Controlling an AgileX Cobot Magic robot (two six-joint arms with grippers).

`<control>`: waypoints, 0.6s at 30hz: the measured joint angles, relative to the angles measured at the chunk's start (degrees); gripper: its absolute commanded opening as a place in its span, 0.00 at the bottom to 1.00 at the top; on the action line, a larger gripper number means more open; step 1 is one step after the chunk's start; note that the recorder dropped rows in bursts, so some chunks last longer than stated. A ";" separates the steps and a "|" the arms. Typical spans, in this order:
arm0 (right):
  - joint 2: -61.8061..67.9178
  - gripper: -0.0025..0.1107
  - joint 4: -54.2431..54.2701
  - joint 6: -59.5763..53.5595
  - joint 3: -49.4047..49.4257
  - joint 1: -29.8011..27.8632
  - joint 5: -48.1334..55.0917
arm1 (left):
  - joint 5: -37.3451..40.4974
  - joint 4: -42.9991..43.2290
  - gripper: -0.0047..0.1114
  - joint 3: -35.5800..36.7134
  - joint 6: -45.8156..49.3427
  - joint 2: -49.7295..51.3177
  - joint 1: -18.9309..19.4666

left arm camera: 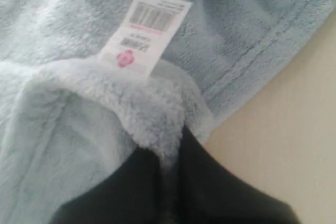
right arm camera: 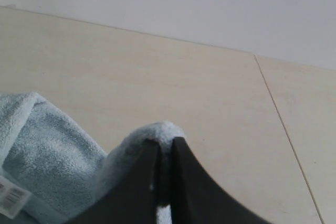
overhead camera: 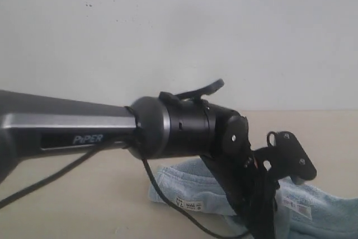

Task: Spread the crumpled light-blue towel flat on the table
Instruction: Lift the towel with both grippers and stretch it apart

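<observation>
The left arm (overhead camera: 67, 127) is filling much of the exterior view and blocking the middle of the towel (overhead camera: 184, 186). Only a strip of pale blue cloth is showing beneath it, running off the lower edge. The tip of that arm is sitting out of sight there, behind the black wrist and its bracket, and the right arm is not showing clearly in that view. In the left wrist view the cloth is crowding the picture, so its outline is not readable. The print on the white label (left arm camera: 147, 32) is coming out too blurred to read. In the right wrist view the towel is being cut off at the picture's corner.

The worktop (overhead camera: 84, 194) is showing plain, smooth and light beige, with a thin seam (right arm camera: 278, 119) crossing it in the right wrist view. A bare white wall (overhead camera: 179, 26) is rising behind it.

The left arm is reaching in level from the left, its wrist bending down onto the towel. The left end effector (left arm camera: 169, 148) is clamping together on a raised fluffy fold just beside the label. The right end effector (right arm camera: 165, 142) is pinching another fold, its dark fingers (right arm camera: 191, 182) pressing together on a small peak of cloth. The towel is lying crumpled on the worktop, low in the exterior view and right of the middle.
</observation>
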 measured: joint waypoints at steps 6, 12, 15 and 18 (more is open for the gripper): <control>-0.38 0.05 -2.77 -0.08 0.00 0.00 4.83 | 2.77 4.32 0.08 0.00 -7.60 -9.37 5.59; -3.96 0.05 -6.28 -0.08 0.00 0.00 9.08 | 8.31 5.37 0.08 0.00 -12.70 -22.33 16.05; -6.34 0.05 -7.31 -0.26 0.00 0.00 10.63 | 11.20 5.76 0.08 0.00 -14.72 -27.86 21.59; -8.61 0.05 -7.55 -1.76 0.00 0.00 13.02 | 13.60 5.76 0.08 0.00 -15.41 -32.74 26.24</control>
